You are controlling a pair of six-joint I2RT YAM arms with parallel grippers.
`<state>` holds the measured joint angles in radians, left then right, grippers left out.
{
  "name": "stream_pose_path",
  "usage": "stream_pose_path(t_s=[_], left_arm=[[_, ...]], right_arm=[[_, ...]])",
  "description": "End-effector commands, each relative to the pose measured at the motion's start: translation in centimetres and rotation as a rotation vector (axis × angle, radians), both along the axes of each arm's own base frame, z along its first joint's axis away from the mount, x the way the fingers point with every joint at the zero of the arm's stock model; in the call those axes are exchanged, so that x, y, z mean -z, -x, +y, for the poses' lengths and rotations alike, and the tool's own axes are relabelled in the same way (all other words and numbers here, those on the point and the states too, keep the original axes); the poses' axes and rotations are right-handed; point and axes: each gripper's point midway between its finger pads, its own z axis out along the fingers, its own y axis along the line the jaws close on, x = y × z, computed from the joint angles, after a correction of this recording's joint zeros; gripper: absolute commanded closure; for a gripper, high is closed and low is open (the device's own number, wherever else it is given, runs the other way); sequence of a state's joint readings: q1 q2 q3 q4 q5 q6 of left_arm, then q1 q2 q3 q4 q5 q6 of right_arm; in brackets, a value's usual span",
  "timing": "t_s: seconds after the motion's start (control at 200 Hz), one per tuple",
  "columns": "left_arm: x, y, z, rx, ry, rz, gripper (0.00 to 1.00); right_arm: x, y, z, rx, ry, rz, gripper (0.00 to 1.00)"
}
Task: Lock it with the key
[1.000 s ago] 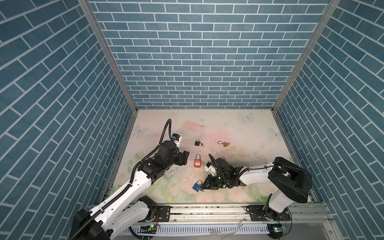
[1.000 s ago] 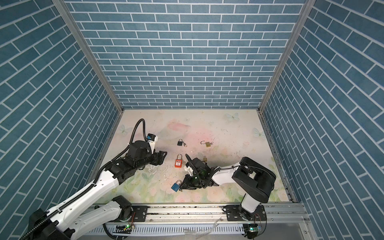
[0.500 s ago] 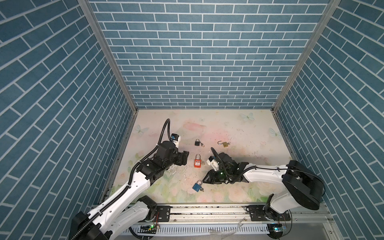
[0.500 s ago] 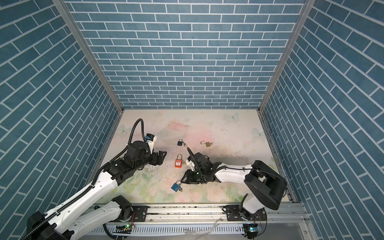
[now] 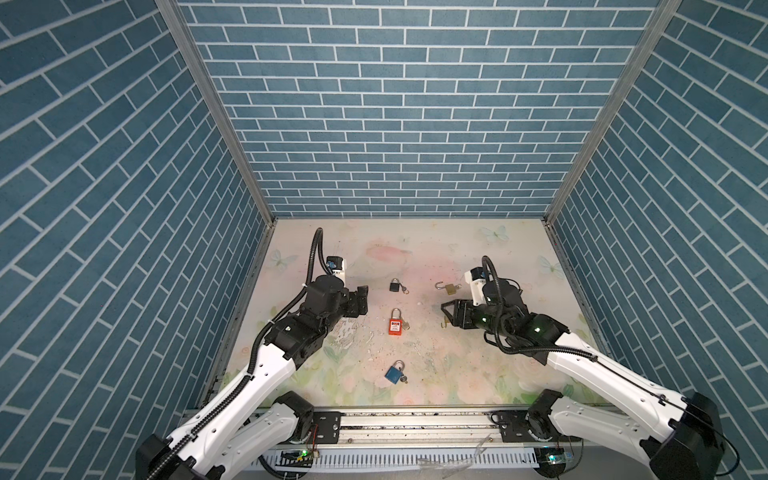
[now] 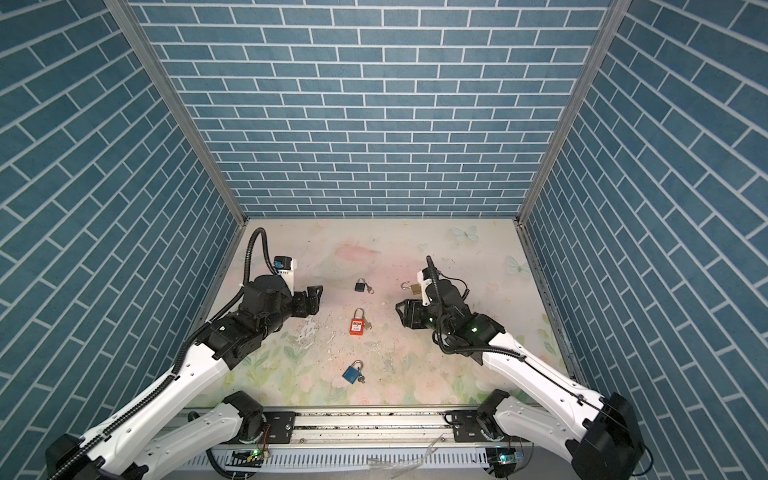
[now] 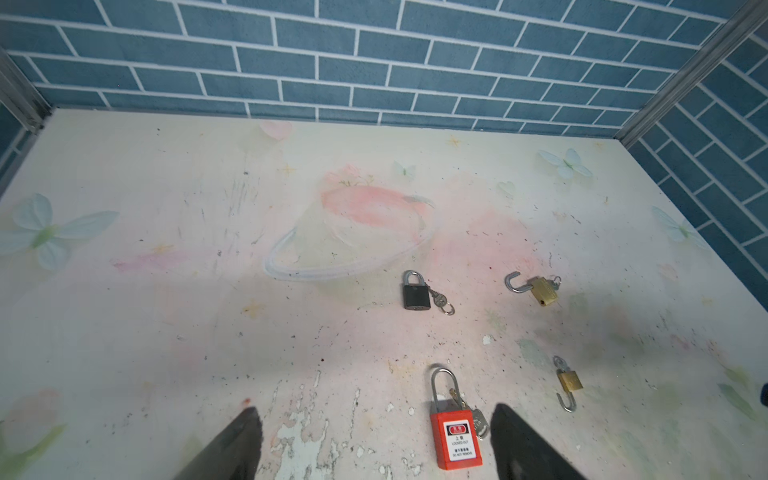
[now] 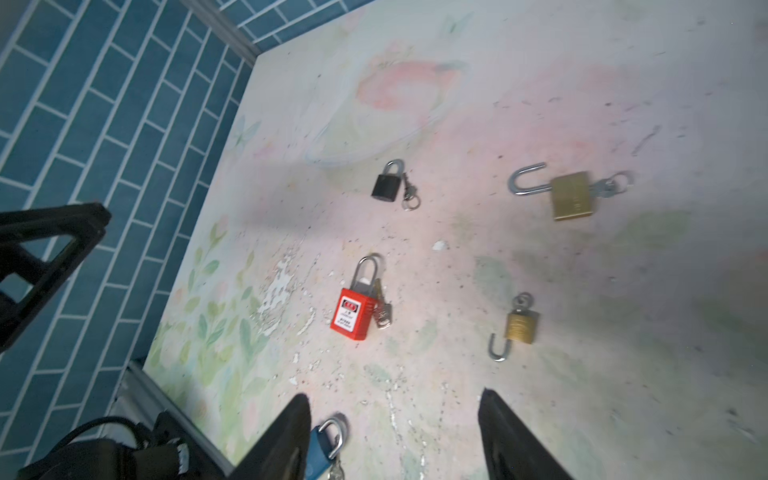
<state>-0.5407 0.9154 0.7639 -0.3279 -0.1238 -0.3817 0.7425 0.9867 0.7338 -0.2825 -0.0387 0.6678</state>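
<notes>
Several padlocks lie on the floral table, each with a key at it. The blue padlock lies near the front, its key at its right side. The red padlock lies in the middle with a key beside it. My left gripper hovers open just left of the red padlock, nothing between its fingers. My right gripper stands open and empty at the right. In the right wrist view the blue padlock shows beside one fingertip.
A black padlock with a keyring lies behind the red one. A large brass padlock, shackle open, lies at the back right. A small brass padlock, shackle open, lies by my right gripper. Blue brick walls enclose three sides.
My right gripper has pulled back from the blue padlock toward the right and rear, opening as it went. The left gripper has opened slightly wider and risen a little.
</notes>
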Motion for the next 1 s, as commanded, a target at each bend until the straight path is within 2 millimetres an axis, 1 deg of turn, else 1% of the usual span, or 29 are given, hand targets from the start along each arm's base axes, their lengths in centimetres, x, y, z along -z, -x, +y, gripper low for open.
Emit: stream_pose_path(t_s=[0.0,0.13,0.22,0.26,0.305,0.42,0.54,0.66,0.745,0.9,0.995], left_arm=[[0.4,0.0,-1.7,0.05,0.081,0.05,0.13],[1.7,0.1,-3.7,0.111,0.093,0.118,0.13],[1.9,-0.1,-5.1,0.151,0.058,0.134,0.13],[2.1,-0.2,-6.0,0.17,0.031,0.14,0.13],[2.3,-0.4,-6.9,0.188,0.002,0.148,0.13],[3.0,-0.6,-9.5,0.241,-0.028,0.173,0.13],[3.3,-0.5,-12.0,0.291,-0.039,0.176,0.13],[3.8,-0.1,-13.6,0.322,-0.061,0.174,0.13],[4.0,0.1,-14.1,0.327,-0.055,0.173,0.13],[4.4,0.2,-13.8,0.323,-0.04,0.163,0.13],[4.6,0.3,-13.6,0.323,-0.043,0.155,0.13]], right_arm=[[1.8,-0.2,-3.8,0.116,0.114,-0.005,0.33],[2.2,-0.1,-6.7,0.24,0.115,-0.019,0.29],[2.7,0.0,-8.4,0.311,0.102,-0.02,0.26],[3.0,-0.1,-9.0,0.336,0.094,-0.017,0.22],[3.1,-0.3,-9.6,0.357,0.08,-0.015,0.19],[3.3,-1.5,-10.2,0.373,0.046,-0.005,0.17],[2.9,-3.3,-9.7,0.329,-0.01,0.0,0.17],[3.0,-5.3,-8.5,0.268,-0.039,0.029,0.17],[4.0,-6.4,-7.4,0.228,-0.02,0.072,0.18],[5.9,-8.1,-4.9,0.124,-0.013,0.155,0.21],[7.4,-9.2,-3.9,0.089,-0.004,0.203,0.22]])
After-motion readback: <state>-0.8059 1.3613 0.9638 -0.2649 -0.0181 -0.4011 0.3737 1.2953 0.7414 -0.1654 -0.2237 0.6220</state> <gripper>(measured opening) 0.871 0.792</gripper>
